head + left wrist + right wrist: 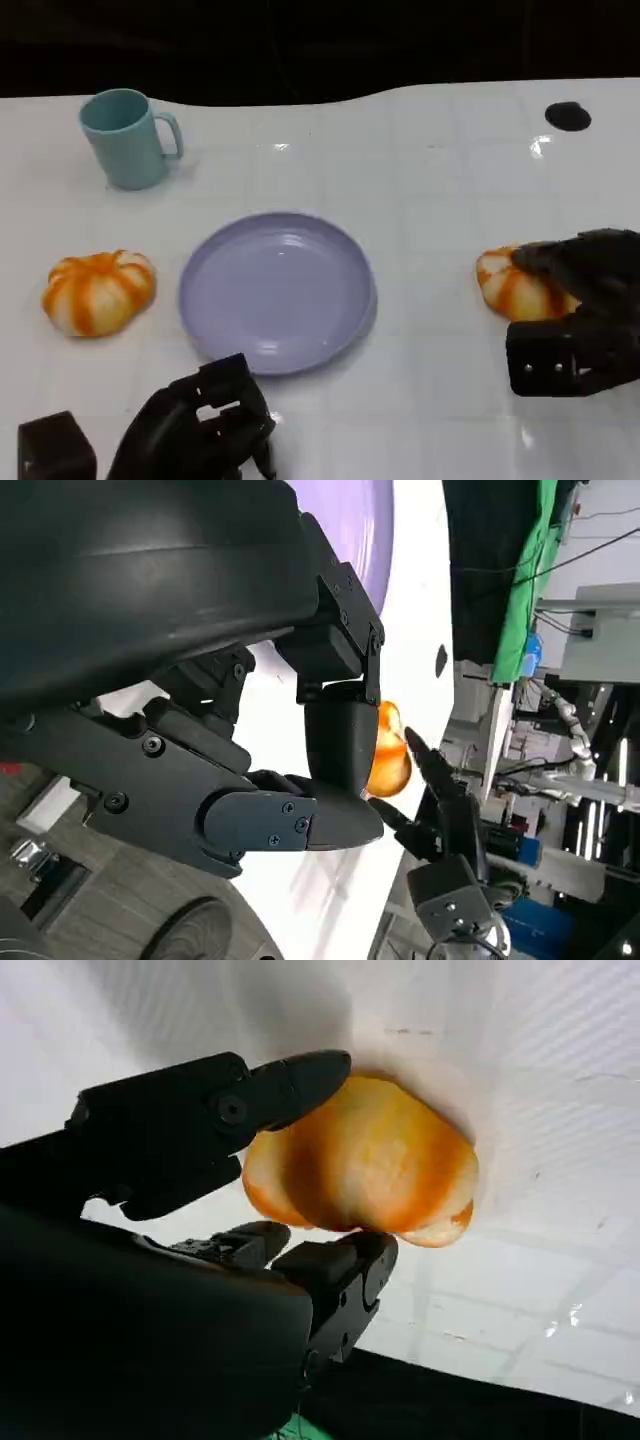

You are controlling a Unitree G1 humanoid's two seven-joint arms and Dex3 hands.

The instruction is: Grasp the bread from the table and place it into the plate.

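Two orange-and-white striped breads lie on the white table. One bread (98, 290) sits left of the lilac plate (276, 290). The other bread (512, 285) (365, 1160) (388, 755) lies right of the plate, on the table. My right hand (580, 300) (250, 1180) is closing around it, one finger on one side and other fingers on the opposite side; the hand hides the bread's right part. My left hand (195, 425) (250, 750) hovers near the table's front edge, below the plate, its fingers curled in around nothing.
A teal mug (125, 137) stands at the back left. A small black disc (567, 116) lies at the back right. The table's far edge (300, 100) borders a dark background. In the left wrist view the plate (355, 530) and my right hand (440, 815) appear.
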